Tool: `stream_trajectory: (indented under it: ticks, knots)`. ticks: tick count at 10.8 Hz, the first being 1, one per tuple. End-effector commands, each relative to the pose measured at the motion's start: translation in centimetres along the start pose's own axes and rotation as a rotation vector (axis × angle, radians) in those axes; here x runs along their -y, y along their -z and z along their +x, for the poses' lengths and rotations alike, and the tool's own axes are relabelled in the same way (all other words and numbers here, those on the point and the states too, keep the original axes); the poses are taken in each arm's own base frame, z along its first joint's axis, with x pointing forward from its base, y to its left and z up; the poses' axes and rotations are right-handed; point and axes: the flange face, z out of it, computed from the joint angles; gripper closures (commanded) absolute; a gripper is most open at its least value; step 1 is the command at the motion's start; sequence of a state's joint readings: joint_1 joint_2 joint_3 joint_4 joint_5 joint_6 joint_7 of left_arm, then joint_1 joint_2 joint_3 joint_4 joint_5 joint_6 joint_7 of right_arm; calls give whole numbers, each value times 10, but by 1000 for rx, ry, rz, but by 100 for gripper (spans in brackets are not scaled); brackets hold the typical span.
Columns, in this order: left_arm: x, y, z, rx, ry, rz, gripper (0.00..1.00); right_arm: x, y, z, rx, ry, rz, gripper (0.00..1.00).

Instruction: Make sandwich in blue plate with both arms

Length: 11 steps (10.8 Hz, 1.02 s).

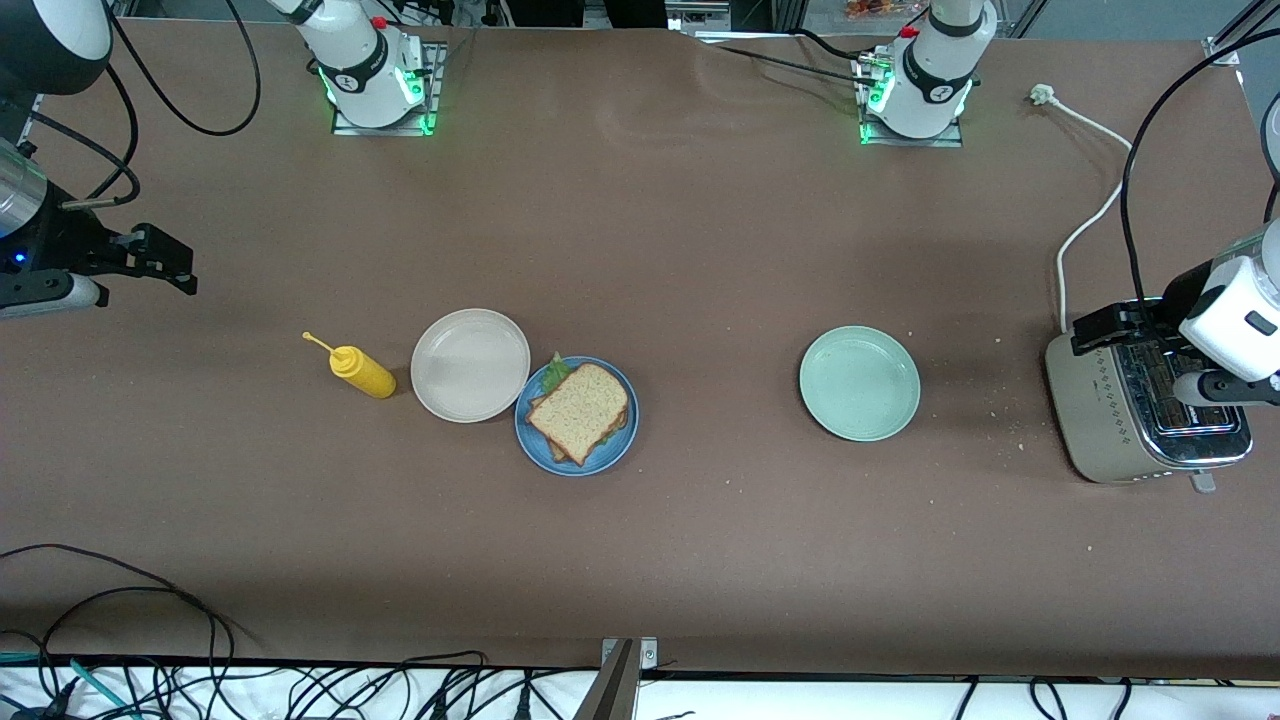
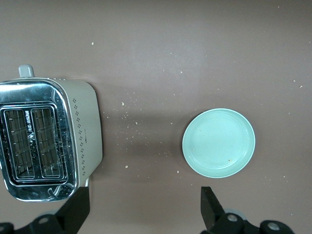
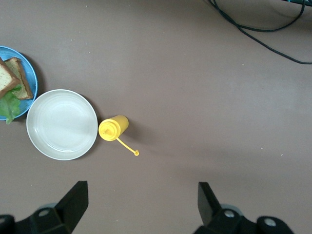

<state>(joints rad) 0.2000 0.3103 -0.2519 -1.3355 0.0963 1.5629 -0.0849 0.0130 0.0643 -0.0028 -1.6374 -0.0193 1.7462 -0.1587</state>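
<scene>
The sandwich [image 1: 580, 410], two speckled tan bread slices with green lettuce between them, lies on the blue plate [image 1: 530, 438] near the table's middle. An edge of both shows in the right wrist view, the sandwich [image 3: 10, 80] on the plate [image 3: 30, 78]. My right gripper [image 1: 160, 262] is open and empty, up in the air over bare table at the right arm's end; its fingers [image 3: 75, 197] spread wide. My left gripper [image 1: 1115, 325] is open and empty over the toaster's edge at the left arm's end; its fingers [image 2: 210, 204] spread wide over bare table.
A beige plate [image 1: 470, 364] touches the blue plate, with a yellow squeeze bottle [image 1: 362, 371] lying beside it toward the right arm's end. A mint-green plate [image 1: 859, 382] sits toward the left arm's end. A silver toaster [image 1: 1140, 420] with a white cord [image 1: 1085, 225] stands there. Crumbs dot the table.
</scene>
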Motion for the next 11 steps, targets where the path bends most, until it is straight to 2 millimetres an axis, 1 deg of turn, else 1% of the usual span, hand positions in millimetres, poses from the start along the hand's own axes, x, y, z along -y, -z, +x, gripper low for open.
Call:
stream_trajectory:
  ticks: [1, 3, 11]
  knots:
    - [2, -2, -1, 15, -17, 16, 0, -1, 4, 2, 0, -12, -12, 0]
    - [-3, -3, -1, 16, -17, 16, 0, -1, 5, 2, -1, -12, -12, 0]
    - [-7, -1, -1, 14, -23, 14, 0, -4, 4, 1, 2, -12, -12, 0]
